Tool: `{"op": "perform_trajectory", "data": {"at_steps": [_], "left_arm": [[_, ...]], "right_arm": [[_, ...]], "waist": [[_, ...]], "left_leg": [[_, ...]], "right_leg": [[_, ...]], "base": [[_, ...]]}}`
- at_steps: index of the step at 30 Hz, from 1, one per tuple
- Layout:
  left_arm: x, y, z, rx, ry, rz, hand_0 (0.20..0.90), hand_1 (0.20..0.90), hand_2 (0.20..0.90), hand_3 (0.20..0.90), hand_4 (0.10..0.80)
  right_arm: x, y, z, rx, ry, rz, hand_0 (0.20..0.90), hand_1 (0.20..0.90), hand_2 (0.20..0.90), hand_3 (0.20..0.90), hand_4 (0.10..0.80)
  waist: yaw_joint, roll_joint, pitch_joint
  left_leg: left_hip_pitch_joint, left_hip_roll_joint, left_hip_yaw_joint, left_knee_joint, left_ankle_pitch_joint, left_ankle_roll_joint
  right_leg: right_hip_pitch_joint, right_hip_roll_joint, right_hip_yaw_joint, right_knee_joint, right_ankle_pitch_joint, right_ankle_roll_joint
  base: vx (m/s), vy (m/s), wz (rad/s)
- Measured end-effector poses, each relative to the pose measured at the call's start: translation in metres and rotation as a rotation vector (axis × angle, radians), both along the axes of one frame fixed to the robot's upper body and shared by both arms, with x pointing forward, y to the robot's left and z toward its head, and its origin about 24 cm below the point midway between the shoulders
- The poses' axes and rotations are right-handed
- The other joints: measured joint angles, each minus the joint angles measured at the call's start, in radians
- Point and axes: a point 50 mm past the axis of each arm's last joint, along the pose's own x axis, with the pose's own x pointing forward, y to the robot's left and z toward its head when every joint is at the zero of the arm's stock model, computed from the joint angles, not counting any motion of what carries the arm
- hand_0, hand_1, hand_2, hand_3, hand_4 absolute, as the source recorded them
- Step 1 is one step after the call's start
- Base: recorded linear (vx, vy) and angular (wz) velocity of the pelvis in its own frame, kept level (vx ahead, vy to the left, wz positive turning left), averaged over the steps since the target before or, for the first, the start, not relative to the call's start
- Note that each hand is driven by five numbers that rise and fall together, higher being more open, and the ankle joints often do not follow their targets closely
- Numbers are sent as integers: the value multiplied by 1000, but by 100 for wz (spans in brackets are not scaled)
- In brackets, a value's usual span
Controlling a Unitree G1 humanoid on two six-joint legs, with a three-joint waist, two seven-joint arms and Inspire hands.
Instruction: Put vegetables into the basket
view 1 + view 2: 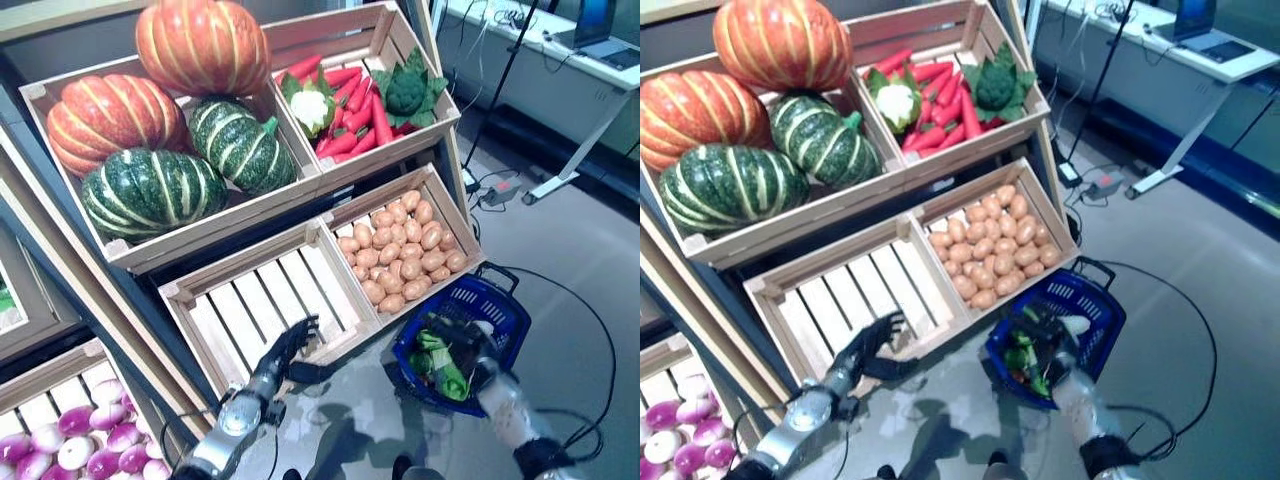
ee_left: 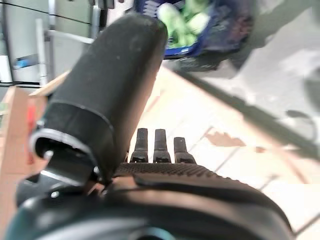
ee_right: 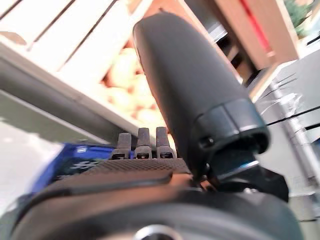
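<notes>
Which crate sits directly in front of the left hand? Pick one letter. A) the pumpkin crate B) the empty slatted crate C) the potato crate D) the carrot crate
B: the left hand reaches with straight fingers at the front edge of the empty slatted crate; the potato crate is to its right.

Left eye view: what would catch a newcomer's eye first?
Four big pumpkins, orange and striped green, fill the upper left crate. Right of them lie red carrots, and below those a crate of potatoes. On the floor stands a blue basket holding greens, with the right hand over it.
</notes>
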Motion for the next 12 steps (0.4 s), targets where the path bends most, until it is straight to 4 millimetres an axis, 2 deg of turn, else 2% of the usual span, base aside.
{"op": "perform_trajectory", "data": {"at_steps": [5, 9, 12], "left_arm": [[-26, 6, -32, 44, 149, 48, 900, 900, 900, 900, 800], [-32, -4, -39, 24, 176, 41, 900, 900, 900, 900, 800], [-37, -10, -42, -10, 177, 31, 900, 900, 900, 900, 800]], "right_arm": [[-24, 31, -22, 89, 63, -11, 900, 900, 900, 900, 800], [-39, 50, -34, 123, 120, 19, 900, 900, 900, 900, 800], [-50, 55, -45, 137, 177, 10, 900, 900, 900, 900, 800]], "waist": [[-2, -24, -52], [-2, -21, -86], [-2, -8, -108]], "left_leg": [[7, -6, 8, -17, 4, 3], [10, -7, 6, -17, 5, 2], [17, -7, 6, -18, 6, 2]], "right_leg": [[22, 6, 21, -73, 38, 3], [28, 6, 21, -76, 40, 3], [34, 6, 21, -76, 40, 3]], "base": [[-17, 16, -9], [2, 18, 1], [0, 24, 0]]}}
